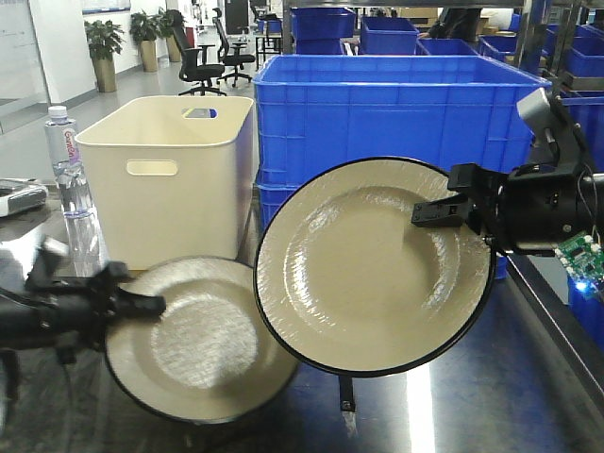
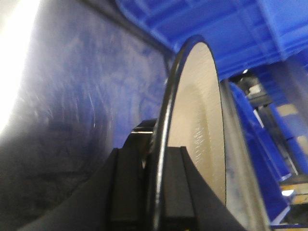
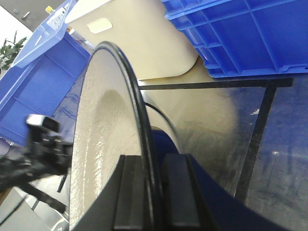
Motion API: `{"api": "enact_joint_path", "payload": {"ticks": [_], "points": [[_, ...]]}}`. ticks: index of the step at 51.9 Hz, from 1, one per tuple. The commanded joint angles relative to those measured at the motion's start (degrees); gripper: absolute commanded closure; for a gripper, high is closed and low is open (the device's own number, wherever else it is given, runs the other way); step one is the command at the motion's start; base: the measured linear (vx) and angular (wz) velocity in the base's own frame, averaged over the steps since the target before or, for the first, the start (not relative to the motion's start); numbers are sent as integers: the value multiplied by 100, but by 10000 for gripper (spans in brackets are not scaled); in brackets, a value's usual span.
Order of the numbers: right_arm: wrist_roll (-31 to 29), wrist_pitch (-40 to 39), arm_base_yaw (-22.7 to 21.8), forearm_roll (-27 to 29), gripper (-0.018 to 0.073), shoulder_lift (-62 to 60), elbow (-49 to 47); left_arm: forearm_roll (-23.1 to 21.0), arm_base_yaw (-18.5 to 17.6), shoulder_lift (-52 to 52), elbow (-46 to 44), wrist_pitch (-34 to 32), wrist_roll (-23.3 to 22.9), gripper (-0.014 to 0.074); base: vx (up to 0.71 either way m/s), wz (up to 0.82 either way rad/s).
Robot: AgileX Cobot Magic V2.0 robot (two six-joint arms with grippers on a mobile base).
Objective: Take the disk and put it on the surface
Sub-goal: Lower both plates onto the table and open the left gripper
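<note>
Surface: dark, glossy metal tabletop with bright glare, crossed by thin black tape lines.

Left gripper: at the near left, blurred, clamped on the left rim of the lower disk. The wrist view shows the rim pinched between both fingers.

Lower disk: cream with a black edge, tilted and low over the surface. Contact with the tabletop cannot be told.

Right gripper: enters from the right, closed on the upper right rim of the raised disk.

Raised disk: same cream and black, larger in view, held nearly upright off the surface, face to the front camera, overlapping the lower disk's right edge.

Cream bin: open-topped, behind the lower disk.

Water bottle: upright, left of the bin.

Blue crates: stacked behind the raised disk.

Office chairs and potted plants: far background.
</note>
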Motion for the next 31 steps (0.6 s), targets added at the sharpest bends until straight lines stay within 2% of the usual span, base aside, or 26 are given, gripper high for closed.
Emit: {"api": "enact_joint_path", "payload": {"ticks": [1,7,18,24,31], "points": [[22,-307,-15,628,568,-259,-196,-740,-228,-180,-191,-51,192,546,0,0],[22,-307,-15,628,568,-259,-196,-746,-379,-133,-191,-78,631,447,0,0],[16,-350,-15,628,568,-259,-196,-620,-425,-133,-191,-153,789,182,0,0],[16,-390,-15,623,568,-259,-196,-91,-367,-145,-191,-370,1156,69,0,0],[-113,-452,-15,623,568,-259,-196,652,-178,-249,-191,-550,1307,1,0,0]]}}
